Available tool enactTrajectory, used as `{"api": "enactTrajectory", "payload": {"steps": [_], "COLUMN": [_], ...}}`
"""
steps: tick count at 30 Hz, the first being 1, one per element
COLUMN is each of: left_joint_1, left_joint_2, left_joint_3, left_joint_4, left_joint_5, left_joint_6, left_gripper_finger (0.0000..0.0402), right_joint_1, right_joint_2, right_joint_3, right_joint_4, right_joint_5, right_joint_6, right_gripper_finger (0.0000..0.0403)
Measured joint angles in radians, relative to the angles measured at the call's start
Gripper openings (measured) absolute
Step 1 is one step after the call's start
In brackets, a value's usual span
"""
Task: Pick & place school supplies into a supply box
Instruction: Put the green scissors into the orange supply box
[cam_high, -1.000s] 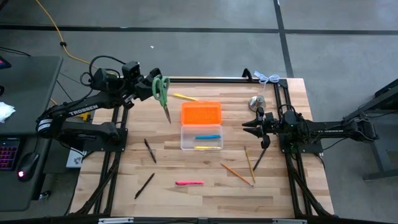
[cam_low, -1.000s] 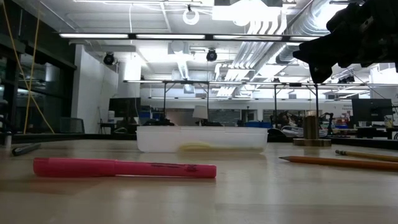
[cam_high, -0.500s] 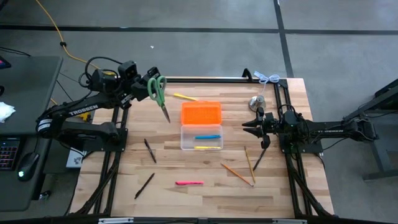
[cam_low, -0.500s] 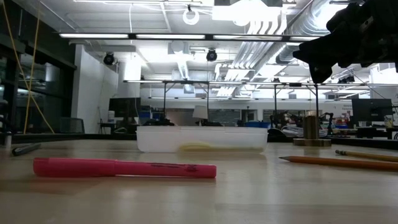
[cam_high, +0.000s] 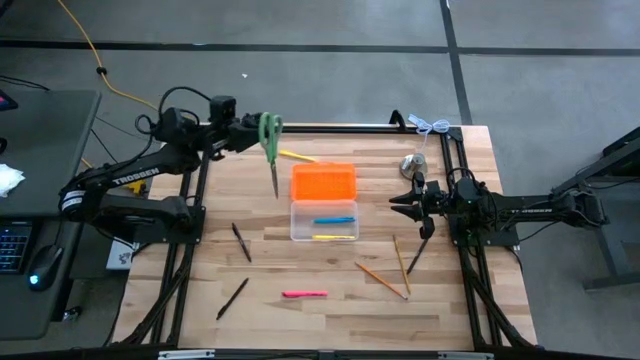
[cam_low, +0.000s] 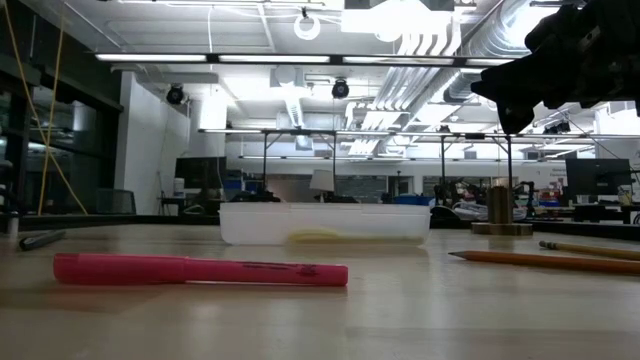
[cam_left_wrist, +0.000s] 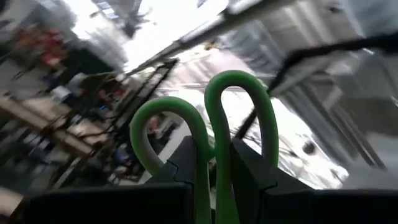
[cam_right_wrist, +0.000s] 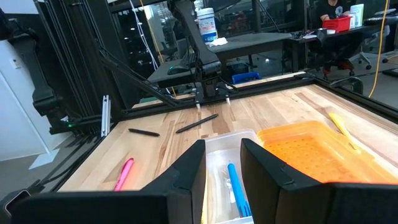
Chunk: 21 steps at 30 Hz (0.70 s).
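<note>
The left gripper (cam_high: 252, 134), clenched on the green-handled scissors (cam_high: 270, 148), has been swung rightward since a second ago, so the blades now hang nearer the supply box (cam_high: 323, 203); delivery appears imminent. The box lies mid-table, its orange lid (cam_high: 323, 183) open, with blue and yellow pens inside. The right gripper (cam_high: 399, 201) waits beside it, fingers parted and empty.

Setting: robotics laboratory or open industrial workshop.

Butcher-block wooden work table (cam_high: 300, 270) in a black metal frame stands on a grey concrete floor (cam_high: 300, 25). Exposed silver ceiling ducts (cam_low: 430, 70), strip lights and rows of cluttered workbenches (cam_low: 330, 195) lie beyond; a yellow cable (cam_high: 85, 45) trails across the floor.
</note>
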Motion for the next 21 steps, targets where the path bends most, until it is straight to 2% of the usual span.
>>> {"api": "enactTrajectory", "payload": {"steps": [13,21], "left_joint_1": [0.000,0.000], "left_joint_2": [0.000,0.000], "left_joint_3": [0.000,0.000], "left_joint_4": [-0.275,-0.379], "left_joint_5": [-0.174,-0.261], "left_joint_6": [-0.135,-0.175], "left_gripper_finger": [0.0088,0.0088], "right_joint_1": [0.000,0.000], "right_joint_2": [0.000,0.000], "right_joint_3": [0.000,0.000], "right_joint_4": [0.000,0.000], "right_joint_5": [0.000,0.000], "right_joint_6": [0.007,0.008], "right_gripper_finger": [0.0078,0.0078]}}
